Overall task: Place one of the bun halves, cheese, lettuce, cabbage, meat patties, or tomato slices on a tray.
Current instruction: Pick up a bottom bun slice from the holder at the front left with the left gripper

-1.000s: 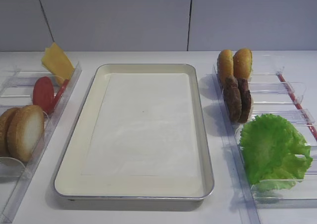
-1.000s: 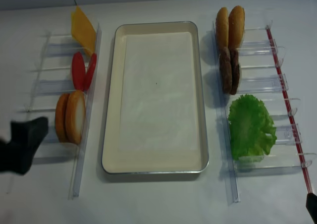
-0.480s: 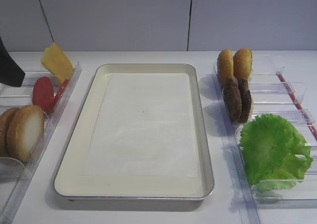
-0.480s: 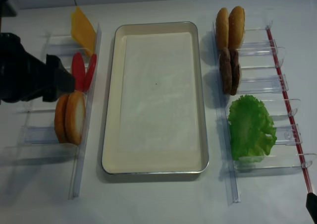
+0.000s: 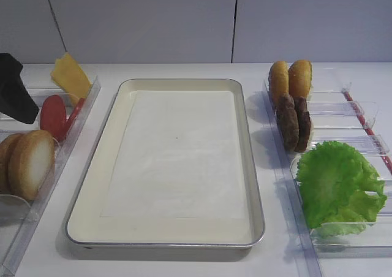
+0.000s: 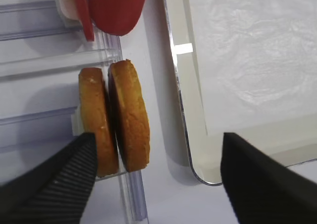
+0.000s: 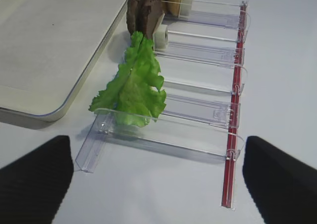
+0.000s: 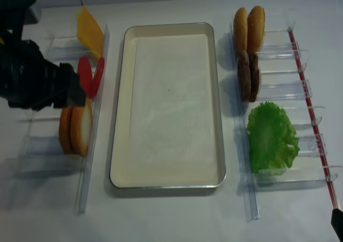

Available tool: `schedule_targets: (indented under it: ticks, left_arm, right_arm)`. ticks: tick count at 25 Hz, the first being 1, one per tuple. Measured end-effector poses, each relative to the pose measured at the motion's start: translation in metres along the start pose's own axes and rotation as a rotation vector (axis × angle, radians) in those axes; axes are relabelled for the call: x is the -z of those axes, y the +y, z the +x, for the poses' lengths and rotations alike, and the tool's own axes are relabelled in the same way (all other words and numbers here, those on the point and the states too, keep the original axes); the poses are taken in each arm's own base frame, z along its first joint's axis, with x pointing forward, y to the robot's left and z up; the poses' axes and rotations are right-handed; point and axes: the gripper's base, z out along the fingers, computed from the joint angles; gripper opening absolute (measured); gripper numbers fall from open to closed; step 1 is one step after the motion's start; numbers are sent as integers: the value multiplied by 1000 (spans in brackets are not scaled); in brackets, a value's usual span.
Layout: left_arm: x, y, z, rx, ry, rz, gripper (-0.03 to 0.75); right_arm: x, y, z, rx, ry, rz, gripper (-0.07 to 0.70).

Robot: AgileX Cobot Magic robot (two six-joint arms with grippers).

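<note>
We see a white desk (image 5: 184, 261) before a grey panelled wall (image 5: 153, 19). The bun halves (image 6: 114, 120) stand on edge in the left rack (image 6: 44, 70), faces toward the tray (image 5: 98, 185). Left fingers (image 6: 59, 184) spread apart above them, holding nothing; right fingers (image 7: 34, 179) spread wide, empty.

Bun halves (image 8: 75, 129) partly behind left arm (image 8: 32, 78)

This looked like a lab test bench set up as a mock burger station rather than a working kitchen. A bare white counter (image 5: 184, 261) met plain grey wall panels (image 5: 141, 19), with no stove or sink in view. Clear plastic racks (image 7: 198, 110) held burger parts upright in tidy rows on both sides of a paper-lined tray (image 5: 92, 185), and black robot arms (image 8: 32, 81) reached over them
</note>
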Motion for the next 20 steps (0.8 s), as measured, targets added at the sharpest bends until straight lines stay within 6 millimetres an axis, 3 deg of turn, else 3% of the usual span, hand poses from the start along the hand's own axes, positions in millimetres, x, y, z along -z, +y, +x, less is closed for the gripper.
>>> schedule_targets:
  ticks: [7, 14, 20]
  left_arm:
    - [-6, -20, 1, -34, 15, -59, 452]
    - [-10, -26, -2, -33, -17, -163, 451]
    - [-44, -29, -9, -29, 94, -144, 451]
  right_arm:
    - [0, 0, 0, 0, 0, 0, 692]
    - [0, 0, 0, 0, 0, 0, 692]
    - [0, 0, 0, 0, 0, 0, 692]
